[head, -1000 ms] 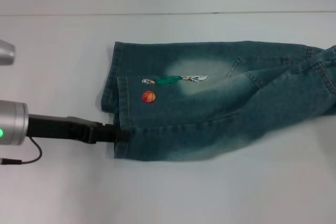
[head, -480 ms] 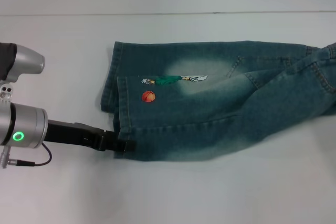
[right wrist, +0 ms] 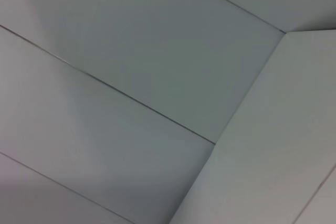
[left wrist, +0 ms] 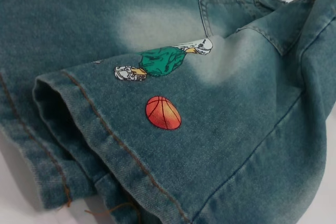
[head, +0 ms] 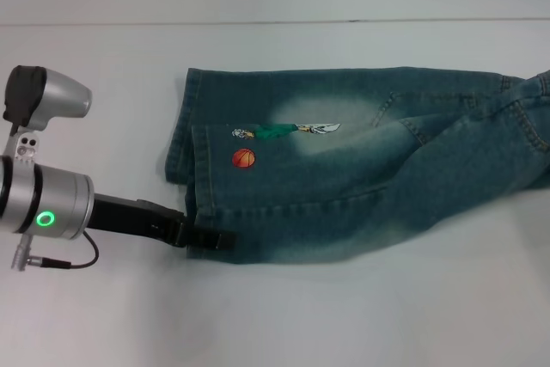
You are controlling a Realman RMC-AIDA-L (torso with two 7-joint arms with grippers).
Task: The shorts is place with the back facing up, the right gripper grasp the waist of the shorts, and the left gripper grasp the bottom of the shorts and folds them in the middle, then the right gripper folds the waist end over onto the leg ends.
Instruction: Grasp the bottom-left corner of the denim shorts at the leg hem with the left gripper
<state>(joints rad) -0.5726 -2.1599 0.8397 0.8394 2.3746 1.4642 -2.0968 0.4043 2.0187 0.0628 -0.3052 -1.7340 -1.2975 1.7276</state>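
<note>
Table (head: 103, 92), white, carries the shorts (head: 361, 169) folded lengthwise, waist (head: 528, 118) toward the robot's right, leg ends (head: 193, 169) toward its left. Left gripper (head: 209, 238) reaches the near hem; whether its fingers are spread or pinching cannot be told. Basketball print (left wrist: 163, 113) sits nearby.

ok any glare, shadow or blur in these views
Head view: even light, no glare, the left gripper's fingers blurred over the shorts. Left wrist view: print crisp, dark shadow inside the leg hem. Right wrist view: only soft-shaded plain panels.
</note>
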